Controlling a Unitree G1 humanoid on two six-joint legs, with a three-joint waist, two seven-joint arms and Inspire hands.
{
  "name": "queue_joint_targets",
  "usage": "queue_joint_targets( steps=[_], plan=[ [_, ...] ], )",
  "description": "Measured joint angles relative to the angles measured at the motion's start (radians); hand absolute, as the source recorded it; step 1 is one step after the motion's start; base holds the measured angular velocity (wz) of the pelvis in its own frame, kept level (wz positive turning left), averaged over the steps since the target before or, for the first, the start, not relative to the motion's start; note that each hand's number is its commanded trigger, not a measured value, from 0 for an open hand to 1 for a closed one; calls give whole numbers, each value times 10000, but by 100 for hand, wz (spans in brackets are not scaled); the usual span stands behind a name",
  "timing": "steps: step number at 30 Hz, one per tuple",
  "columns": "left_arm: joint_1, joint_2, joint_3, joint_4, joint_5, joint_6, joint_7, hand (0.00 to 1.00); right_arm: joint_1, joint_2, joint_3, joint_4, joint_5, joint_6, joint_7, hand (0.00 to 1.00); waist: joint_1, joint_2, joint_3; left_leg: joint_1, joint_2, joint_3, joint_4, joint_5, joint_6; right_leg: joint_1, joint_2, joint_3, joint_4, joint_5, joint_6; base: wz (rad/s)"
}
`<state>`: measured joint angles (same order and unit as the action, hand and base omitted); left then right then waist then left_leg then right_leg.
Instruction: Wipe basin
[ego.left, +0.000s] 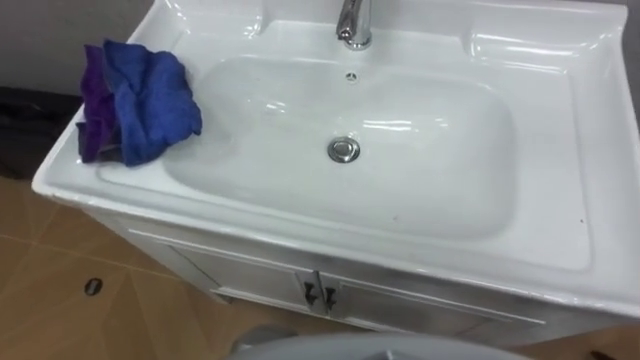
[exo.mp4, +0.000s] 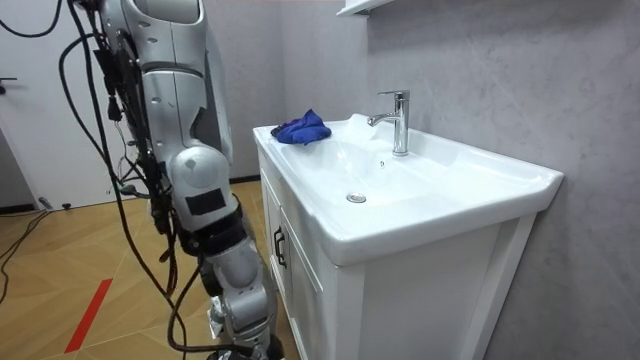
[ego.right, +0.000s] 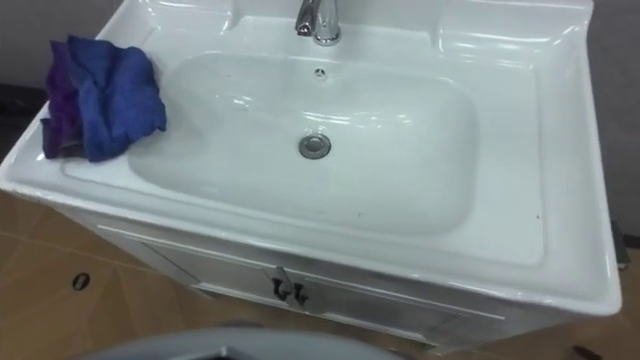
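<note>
Crumpled blue and purple cloth (ego.left: 138, 100) lies bunched on the left rim of the white ceramic basin (ego.left: 520, 230), beside the bowl, held by nothing. Finger state cannot be told. Scene fits before or after wiping; good strokes would cover bowl and metal drain (ego.left: 343, 150).

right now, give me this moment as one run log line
stance: robot standing at basin front | cloth: blue cloth bunched on left rim, partly over bowl edge | faucet: no water visible | drain: uncovered
</note>
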<state>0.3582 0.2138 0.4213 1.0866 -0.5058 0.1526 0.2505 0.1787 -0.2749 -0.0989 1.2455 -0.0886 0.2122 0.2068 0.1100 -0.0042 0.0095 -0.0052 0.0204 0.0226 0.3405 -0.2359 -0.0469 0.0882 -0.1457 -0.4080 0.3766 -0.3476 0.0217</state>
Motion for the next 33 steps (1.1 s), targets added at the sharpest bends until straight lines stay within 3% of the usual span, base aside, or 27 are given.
queue_joint_targets(
  steps=[8, 15, 21, 26, 30, 33],
  plan=[
    [-777, -18, -521, -43, 77, -10, -278, 0, -198, 57, -6, 21, 44, 88, -1, 0, -266, -165, 14, -6, 45, 650, -4, -29, 46, -28, 81, 298, -346, 220, 112, -12],
    [-1138, -126, -652, 85, 85, 18, -737, 0, -317, 212, -2, 37, -5, 296, -29, 0, -258, -192, -6, 46, 56, 1144, 29, -187, 287, -65, 37, 529, -399, 299, 246, -9],
    [-1238, -125, -650, 89, 419, 86, -868, 0, -405, 307, 4, 90, -15, 319, -235, 0, -201, -435, -57, 50, 16, 1300, -23, -290, 445, -164, 27, 793, -524, 545, 384, -10],
    [-1229, -121, -740, 169, 808, 96, -873, 0, -476, 462, 2, 46, 0, 417, -198, 0, -180, -713, -37, -51, 31, 1422, -57, -404, 606, -279, 83, 1003, -670, 904, 489, -13],
    [-1259, -120, -926, 170, 1332, 114, -880, 0, -440, 461, 91, 58, -17, 580, -178, 0, -172, -861, -51, -87, 95, 1606, 39, -463, 700, -338, 99, 943, -683, 1159, 519, -16],
    [-1299, -118, -1099, 248, 1635, 156, -1041, 0, -384, 468, 186, -9, -1, 711, -92, 0, -214, -856, -55, -97, 147, 1696, 79, -528, 786, -340, 79, 617, -683, 1377, 517, -12]
  ],
)
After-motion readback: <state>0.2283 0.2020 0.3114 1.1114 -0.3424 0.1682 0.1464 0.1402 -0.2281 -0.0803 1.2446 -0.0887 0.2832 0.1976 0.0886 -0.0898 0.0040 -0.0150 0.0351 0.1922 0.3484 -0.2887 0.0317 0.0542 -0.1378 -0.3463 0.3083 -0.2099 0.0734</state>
